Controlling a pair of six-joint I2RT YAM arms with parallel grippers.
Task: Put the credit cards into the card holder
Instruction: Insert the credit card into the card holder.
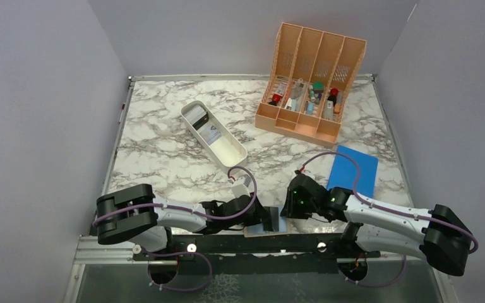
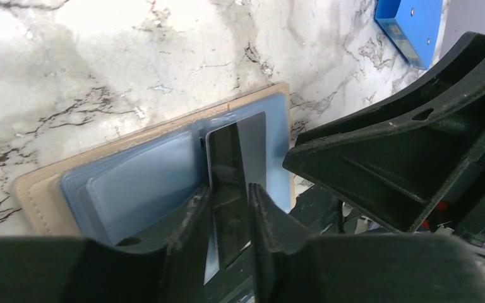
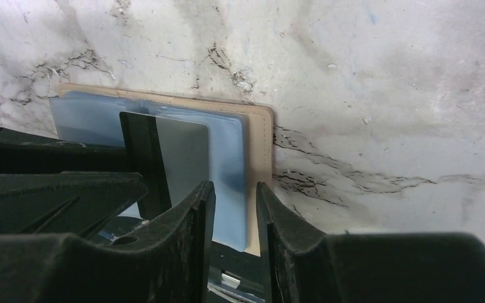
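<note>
Card-insertion step: grey card [image 3: 186, 151] lies on the open card holder [image 3: 262, 145], left gripper [image 2: 227, 192] straddling it, right gripper [image 3: 233, 189] at the holder's right edge, can't tell if either grips; next, slide card into pocket.

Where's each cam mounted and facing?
Top external: above and behind the robot, looking down at the table; left arm and right arm show whole, left gripper and right gripper meeting at the card holder.
Left wrist: looks along its own fingers at the open card holder and a grey card; right gripper at right.
Right wrist: same target from the opposite side; own fingers, left gripper at left.
Shared: both wrist views show card holder, grey card.
</note>
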